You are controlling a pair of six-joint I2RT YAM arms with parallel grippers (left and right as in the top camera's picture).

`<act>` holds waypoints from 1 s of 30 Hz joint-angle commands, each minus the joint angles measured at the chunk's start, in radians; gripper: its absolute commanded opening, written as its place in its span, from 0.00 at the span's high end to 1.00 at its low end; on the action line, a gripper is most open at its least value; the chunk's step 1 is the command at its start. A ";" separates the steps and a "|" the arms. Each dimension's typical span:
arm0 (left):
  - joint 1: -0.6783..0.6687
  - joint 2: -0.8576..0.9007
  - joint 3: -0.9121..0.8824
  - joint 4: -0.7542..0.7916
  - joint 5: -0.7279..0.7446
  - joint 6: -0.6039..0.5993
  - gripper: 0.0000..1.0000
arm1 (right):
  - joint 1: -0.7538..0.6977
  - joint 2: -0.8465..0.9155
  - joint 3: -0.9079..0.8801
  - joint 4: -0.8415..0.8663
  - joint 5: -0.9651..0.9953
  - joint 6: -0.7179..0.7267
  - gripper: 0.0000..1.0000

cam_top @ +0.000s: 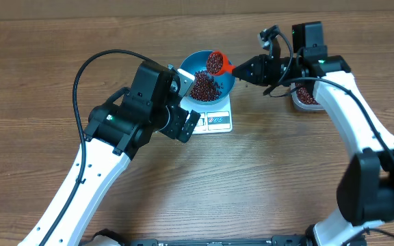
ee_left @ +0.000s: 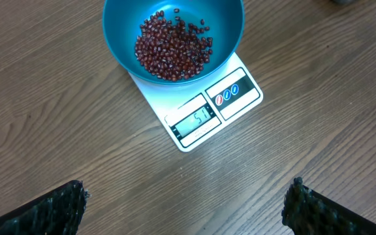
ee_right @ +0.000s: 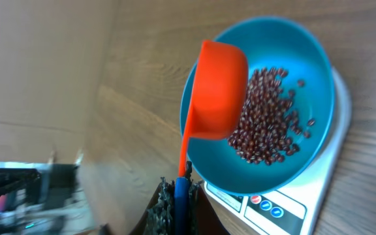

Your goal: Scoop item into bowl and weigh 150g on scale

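Observation:
The blue bowl (cam_top: 228,85) stands on the white scale (cam_top: 219,122), with a heap of red-brown beans (cam_top: 203,87) inside. My right gripper (cam_top: 249,68) is shut on the handle of an orange scoop (cam_top: 216,63), which is tilted over the bowl's far rim with beans in it. In the right wrist view the scoop (ee_right: 217,91) shows its back over the bowl (ee_right: 312,72) and its beans (ee_right: 266,117). My left gripper (cam_top: 187,121) hovers open just left of the scale's front. Its fingers (ee_left: 51,212) frame bare table below the scale (ee_left: 240,91), whose display reads 51.
A clear tub (cam_top: 307,96) holding more beans sits at the right, under my right arm. A black cable (cam_top: 87,75) loops above my left arm. The table's far edge runs along the top of the overhead view.

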 commanded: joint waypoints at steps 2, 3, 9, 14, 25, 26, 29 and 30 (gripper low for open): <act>0.004 -0.010 -0.007 0.002 0.003 -0.013 0.00 | 0.024 -0.118 0.032 -0.019 0.099 -0.078 0.96; 0.004 -0.010 -0.007 0.002 0.003 -0.013 0.00 | 0.029 -0.131 0.032 -0.027 0.114 -0.089 0.96; 0.004 -0.010 -0.007 0.002 0.003 -0.013 0.00 | 0.066 -0.160 0.032 -0.072 0.219 -0.103 0.96; 0.004 -0.010 -0.007 0.002 0.003 -0.013 0.00 | 0.109 -0.160 0.032 -0.119 0.330 -0.148 0.96; 0.004 -0.010 -0.007 0.002 0.003 -0.013 0.00 | 0.186 -0.160 0.031 -0.132 0.492 -0.185 0.96; 0.004 -0.010 -0.007 0.002 0.003 -0.013 0.00 | 0.192 -0.160 0.032 -0.132 0.509 -0.185 0.96; 0.004 -0.010 -0.007 0.002 0.003 -0.013 0.00 | 0.207 -0.160 0.032 -0.132 0.532 -0.185 0.96; 0.004 -0.010 -0.007 0.002 0.003 -0.013 0.00 | 0.211 -0.160 0.032 -0.132 0.531 -0.189 0.96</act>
